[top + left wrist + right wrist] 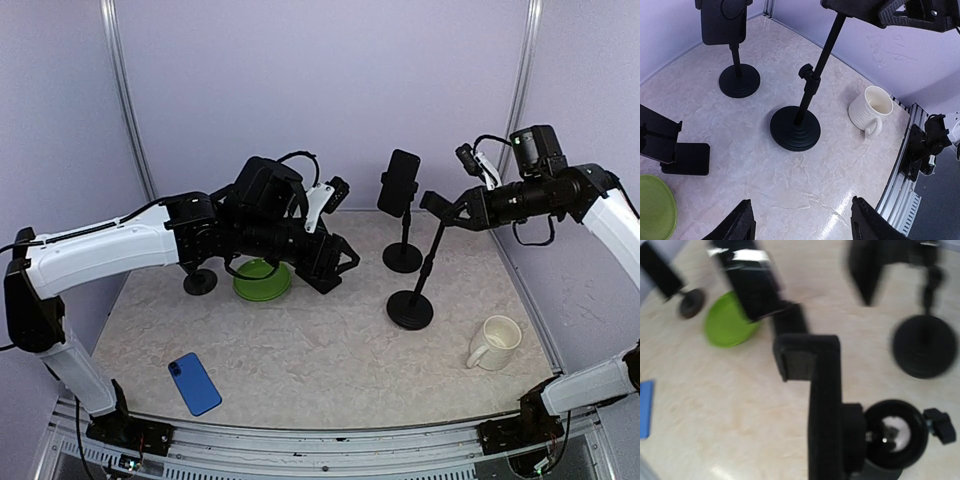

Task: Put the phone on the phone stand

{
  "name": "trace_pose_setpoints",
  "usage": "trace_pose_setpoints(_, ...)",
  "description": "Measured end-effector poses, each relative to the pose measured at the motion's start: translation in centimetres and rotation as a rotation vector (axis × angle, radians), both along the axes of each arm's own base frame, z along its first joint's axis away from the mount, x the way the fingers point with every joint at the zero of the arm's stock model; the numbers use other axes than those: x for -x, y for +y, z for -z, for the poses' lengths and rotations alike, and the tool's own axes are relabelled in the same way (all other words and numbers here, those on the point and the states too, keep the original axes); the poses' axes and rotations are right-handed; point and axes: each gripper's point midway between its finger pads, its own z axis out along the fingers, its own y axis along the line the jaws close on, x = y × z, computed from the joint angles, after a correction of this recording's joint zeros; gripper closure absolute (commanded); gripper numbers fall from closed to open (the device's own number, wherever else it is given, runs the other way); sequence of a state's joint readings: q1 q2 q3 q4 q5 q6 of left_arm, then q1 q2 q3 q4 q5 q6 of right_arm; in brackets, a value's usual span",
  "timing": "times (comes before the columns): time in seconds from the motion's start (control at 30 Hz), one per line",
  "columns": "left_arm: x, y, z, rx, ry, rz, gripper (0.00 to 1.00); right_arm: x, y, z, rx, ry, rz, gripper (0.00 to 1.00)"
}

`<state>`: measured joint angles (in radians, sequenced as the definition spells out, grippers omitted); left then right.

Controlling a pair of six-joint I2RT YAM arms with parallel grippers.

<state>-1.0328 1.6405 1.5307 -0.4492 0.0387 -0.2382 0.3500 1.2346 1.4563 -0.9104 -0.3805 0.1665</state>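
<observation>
**A:** Where's the phone?

**B:** The blue phone [195, 383] lies flat near the front edge, on the left. Nothing is touching it.

**A:** And the claws?

**B:** Further in, past the mug [495, 342], the right claw [447, 210] looks pinched on the head of the empty stand [411, 305], whose pole leans. The left claw [802, 201] hangs open and empty over mid-table, near the green dish [262, 281].

**A:** Which step, then?

**B:** Readying the stand, I'd say. The pick-up hasn't begun. Next the left arm would need to reach the near corner, drop over the phone and close on its long edges.

**A:** The stand at the back?

**B:** The far stand [403, 255] already carries a black phone [400, 182], so it's probably not the target.
</observation>
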Motion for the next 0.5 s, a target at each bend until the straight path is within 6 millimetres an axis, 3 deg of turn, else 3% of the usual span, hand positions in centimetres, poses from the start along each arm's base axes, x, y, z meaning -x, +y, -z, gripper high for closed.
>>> trace_pose_setpoints(0.17, -0.1, 1.5, -1.0, 0.007, -0.006, -0.029, 0.36, 1.7, 4.5, 0.0, -0.035, -0.014, -0.210, 0.96)
trace_pose_setpoints(0.33, -0.2, 4.7, -1.6, 0.026, 0.020, -0.096, 0.36, 2.9, 8.9, 1.2, -0.056, -0.008, -0.411, 0.96)
trace_pose_setpoints(0.5, -0.4, 8.1, -0.4, 0.021, 0.072, -0.188, 0.36, 2.8, 12.0, 0.9, -0.060, -0.045, -0.558, 0.95)
